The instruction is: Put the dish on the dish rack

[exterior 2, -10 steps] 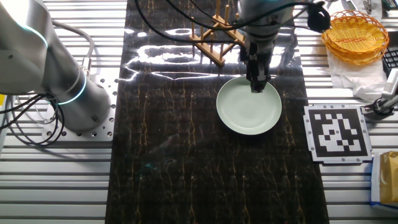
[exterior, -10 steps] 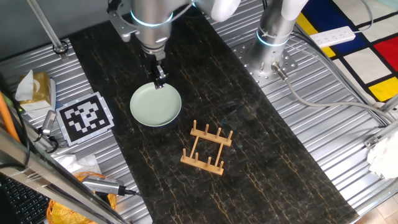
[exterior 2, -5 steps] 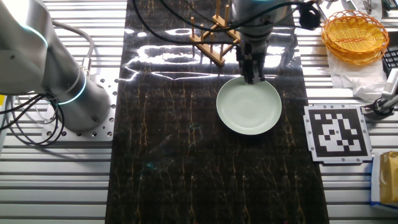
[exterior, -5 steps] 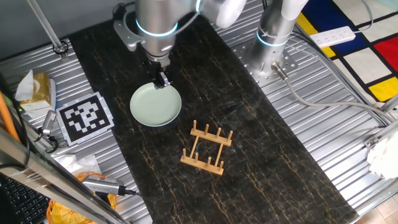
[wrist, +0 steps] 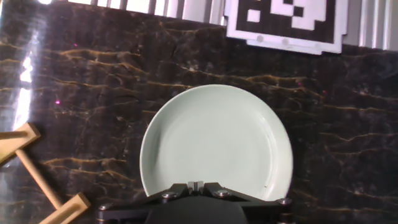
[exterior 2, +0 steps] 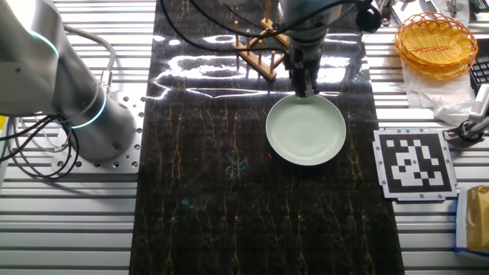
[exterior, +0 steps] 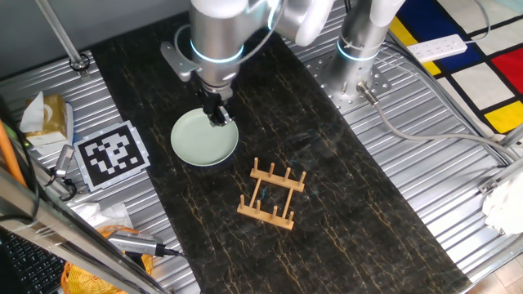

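The pale mint-green dish (exterior: 198, 140) lies flat on the dark marble-patterned mat, also seen in the other fixed view (exterior 2: 306, 131) and the hand view (wrist: 217, 140). The light-wood dish rack (exterior: 272, 194) stands empty a short way from it (exterior 2: 263, 47); only two of its bars show at the lower left of the hand view (wrist: 37, 177). My gripper (exterior: 219, 117) points down over the dish's rim on the side facing the rack (exterior 2: 303, 90). Its fingertips (wrist: 196, 185) are pressed together with nothing between them, just over the dish's near edge.
A black-and-white marker card (exterior: 110, 153) lies beside the dish on the ribbed metal table (wrist: 283, 18). A second robot's base (exterior 2: 92, 114) stands off the mat. A yellow wicker basket (exterior 2: 437, 42) and loose packets sit at the table's edge.
My gripper has slid a little along the dish's edge toward the rack, and the arm above it has shifted the same way. The dish and rack have not moved.
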